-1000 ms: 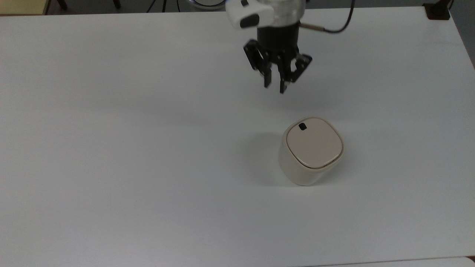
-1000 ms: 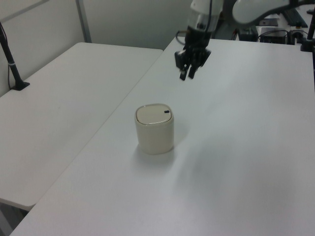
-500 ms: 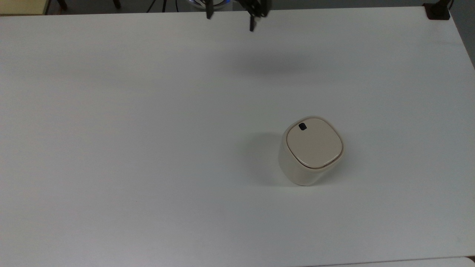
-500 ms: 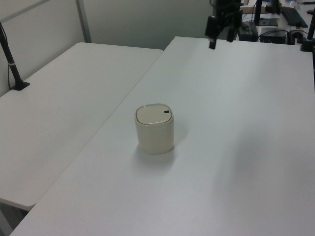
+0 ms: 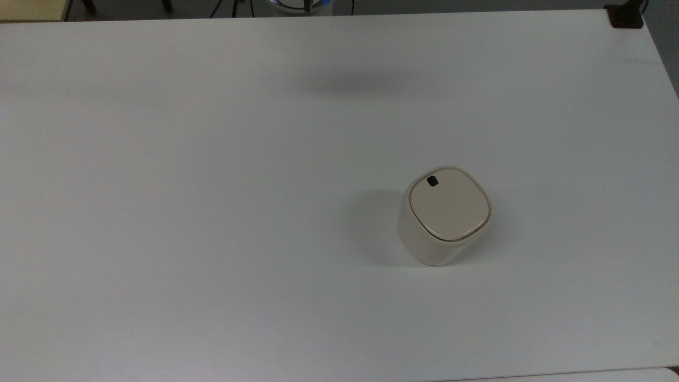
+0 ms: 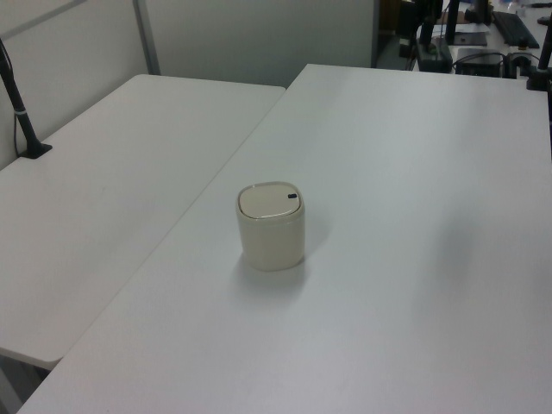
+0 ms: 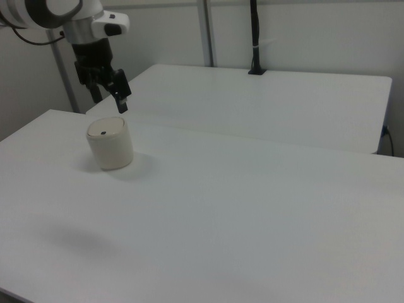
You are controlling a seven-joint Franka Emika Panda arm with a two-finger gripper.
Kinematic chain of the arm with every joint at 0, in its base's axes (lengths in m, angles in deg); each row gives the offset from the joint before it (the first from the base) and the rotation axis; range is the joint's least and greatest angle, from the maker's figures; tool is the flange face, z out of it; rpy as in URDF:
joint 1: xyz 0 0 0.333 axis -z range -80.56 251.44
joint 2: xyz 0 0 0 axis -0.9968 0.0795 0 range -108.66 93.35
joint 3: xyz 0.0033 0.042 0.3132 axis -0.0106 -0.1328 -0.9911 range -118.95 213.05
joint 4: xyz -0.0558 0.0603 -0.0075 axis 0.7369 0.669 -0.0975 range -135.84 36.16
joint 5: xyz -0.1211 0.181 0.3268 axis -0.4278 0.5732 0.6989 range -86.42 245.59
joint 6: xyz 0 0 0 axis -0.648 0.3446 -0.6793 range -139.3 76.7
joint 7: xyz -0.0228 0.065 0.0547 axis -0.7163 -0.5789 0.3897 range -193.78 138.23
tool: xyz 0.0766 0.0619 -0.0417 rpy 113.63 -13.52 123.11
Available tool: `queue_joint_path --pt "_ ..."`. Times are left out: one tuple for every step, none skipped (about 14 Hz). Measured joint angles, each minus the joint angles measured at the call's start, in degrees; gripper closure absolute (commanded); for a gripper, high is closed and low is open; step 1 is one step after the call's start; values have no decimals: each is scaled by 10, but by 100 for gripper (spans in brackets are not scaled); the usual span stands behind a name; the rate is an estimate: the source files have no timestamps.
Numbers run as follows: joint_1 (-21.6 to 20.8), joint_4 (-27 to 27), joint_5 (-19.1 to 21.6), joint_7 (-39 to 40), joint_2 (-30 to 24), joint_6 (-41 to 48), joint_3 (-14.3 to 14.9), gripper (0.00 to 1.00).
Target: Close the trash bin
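Observation:
The trash bin is a small cream-white tub standing upright on the white table, right of centre in the top view. Its flat lid lies down flush on the rim, with the black square mark at the corner facing the top view's upper edge. The bin stands mid-table in the left view. In the right view my gripper hangs high in the air, above and in front of the bin, well apart from it. Its fingers are spread and hold nothing.
A second white table adjoins this one. A black post is clamped at that table's far edge, and another clamp sits at the top view's upper right corner. Bare tabletop surrounds the bin on all sides.
My gripper has risen and drawn back toward the top view's upper edge, passing out of that frame. The bin has not moved and its lid stays flat.

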Motion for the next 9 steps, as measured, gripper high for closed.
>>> queue_joint_path --pt "4 0 0 23 0 0 1 0" --pt "7 0 0 46 0 0 3 0" --pt "8 0 0 65 0 0 5 0" --pt "8 -1 0 78 0 0 6 0" --pt "8 -1 0 85 1 0 7 0" --pt "8 -1 0 89 2 -3 7 0" --pt "8 -1 0 89 3 -14 7 0" --pt "8 -1 0 89 6 -29 7 0" --pt "8 -1 0 89 9 -40 7 0"
